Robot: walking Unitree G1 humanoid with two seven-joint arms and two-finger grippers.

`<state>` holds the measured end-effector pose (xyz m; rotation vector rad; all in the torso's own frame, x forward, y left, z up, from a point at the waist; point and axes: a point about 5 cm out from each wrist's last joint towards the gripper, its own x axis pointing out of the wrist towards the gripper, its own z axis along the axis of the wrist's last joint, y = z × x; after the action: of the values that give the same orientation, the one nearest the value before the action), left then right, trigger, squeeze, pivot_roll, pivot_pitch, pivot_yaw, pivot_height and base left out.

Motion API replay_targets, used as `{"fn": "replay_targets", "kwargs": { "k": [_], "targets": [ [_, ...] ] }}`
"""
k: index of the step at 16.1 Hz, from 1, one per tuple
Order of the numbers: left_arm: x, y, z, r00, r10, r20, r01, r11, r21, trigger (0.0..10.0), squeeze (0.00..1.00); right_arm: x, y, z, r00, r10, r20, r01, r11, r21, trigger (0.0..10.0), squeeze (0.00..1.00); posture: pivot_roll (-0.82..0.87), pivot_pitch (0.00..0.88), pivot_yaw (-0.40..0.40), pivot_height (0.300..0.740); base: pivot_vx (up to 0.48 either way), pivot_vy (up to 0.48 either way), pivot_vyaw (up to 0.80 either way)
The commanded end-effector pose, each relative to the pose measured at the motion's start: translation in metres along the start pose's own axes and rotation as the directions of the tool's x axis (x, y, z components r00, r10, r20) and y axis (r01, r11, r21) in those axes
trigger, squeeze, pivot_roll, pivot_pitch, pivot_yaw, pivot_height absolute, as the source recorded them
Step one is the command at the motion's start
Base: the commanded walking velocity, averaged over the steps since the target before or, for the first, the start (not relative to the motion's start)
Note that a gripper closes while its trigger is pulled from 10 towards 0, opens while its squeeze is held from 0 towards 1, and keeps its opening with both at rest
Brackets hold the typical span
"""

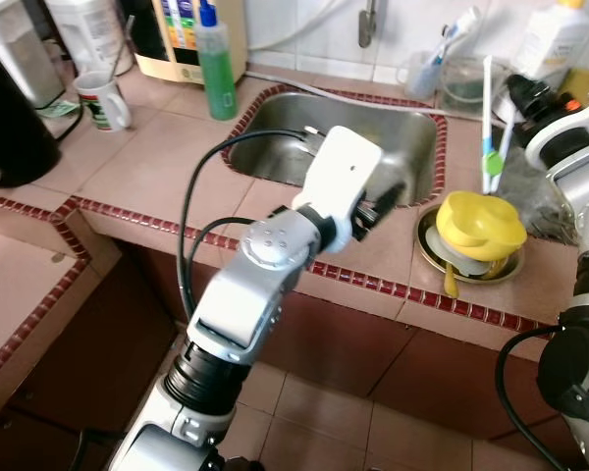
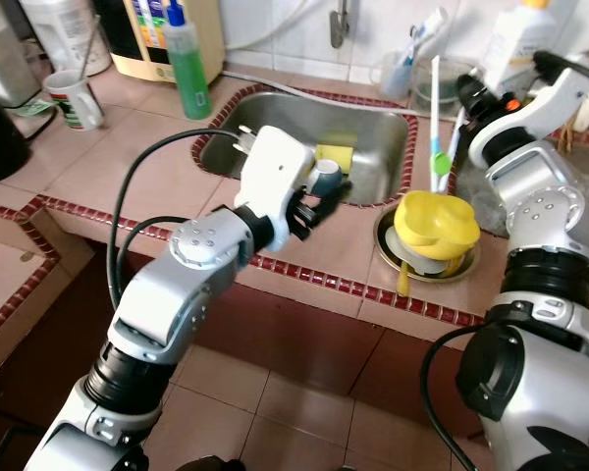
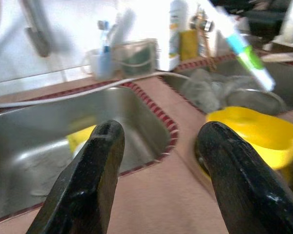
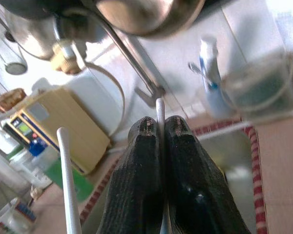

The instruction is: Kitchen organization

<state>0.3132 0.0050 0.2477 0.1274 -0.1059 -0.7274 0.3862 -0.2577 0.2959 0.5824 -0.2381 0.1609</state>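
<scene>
- Left gripper (image 2: 319, 201) hangs over the near rim of the stainless steel sink (image 1: 412, 162), fingers (image 3: 93, 180) spread wide, nothing between them.
- Left wrist view: yellow sponge (image 3: 83, 136) lies in the sink basin, seen just left of the left finger.
- Right gripper (image 4: 158, 146) is raised at the right of the tiled surface (image 1: 147, 167), near the back wall; fingers pressed together on a thin white stick-like handle (image 4: 159, 109). The handle belongs to the white utensil with green and blue grip.
- Yellow plastic bowl-shaped lid (image 1: 481, 226) sits upside-down on a round metal dish (image 1: 432, 250), just right of the sink.
- White utensil with green and blue grip (image 2: 437, 147) is held upright by the right gripper behind the yellow lid.
- Green liquid bottle with blue cap (image 1: 214, 69) stands at the sink's back left corner.
- White mug with printed pattern (image 1: 103, 98) stands left of the bottle, well apart from the sink.
- Clear cup holding toothbrushes (image 1: 422, 69) stands at the wall behind the sink, next to a clear container (image 1: 466, 83).
- White plastic bottle (image 1: 555, 39) stands at back right.
</scene>
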Motion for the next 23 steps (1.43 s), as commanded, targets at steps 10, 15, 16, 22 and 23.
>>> {"fn": "replay_targets", "kwargs": {
  "k": [10,15,16,22,23],
  "targets": [
    [-0.003,0.084,0.001,0.963,0.26,0.075,-0.248,0.958,-0.144,10.0,0.0,-0.007,0.025,0.013,0.948,0.212,0.239,-0.107,0.916,-0.387,10.0,0.0,-0.08,0.0,-0.023,0.74,0.0,0.0,0.0],
    [-0.005,0.104,0.0,0.958,0.273,0.083,-0.253,0.947,-0.196,10.0,0.0,-0.015,0.037,0.005,0.933,0.264,0.244,-0.121,0.869,-0.48,10.0,0.0,-0.09,0.0,-0.014,0.74,0.048,0.0,0.0],
    [-0.005,0.104,0.0,0.958,0.274,0.083,-0.253,0.947,-0.199,10.0,0.0,-0.015,0.037,0.005,0.934,0.263,0.243,-0.118,0.867,-0.484,10.0,0.0,-0.09,0.0,-0.013,0.74,0.255,0.0,0.0],
    [-0.003,0.105,-0.002,0.962,0.259,0.088,-0.236,0.948,-0.214,10.0,0.0,-0.017,0.039,0.004,0.933,0.272,0.238,-0.122,0.857,-0.501,10.0,0.0,-0.09,0.0,-0.016,0.74,0.307,0.0,0.0],
    [-0.003,0.105,-0.002,0.962,0.259,0.089,-0.236,0.948,-0.214,10.0,0.0,-0.017,0.039,0.004,0.933,0.271,0.237,-0.122,0.857,-0.501,10.0,0.0,-0.09,0.0,-0.016,0.74,0.33,0.0,0.0]
  ]
}}
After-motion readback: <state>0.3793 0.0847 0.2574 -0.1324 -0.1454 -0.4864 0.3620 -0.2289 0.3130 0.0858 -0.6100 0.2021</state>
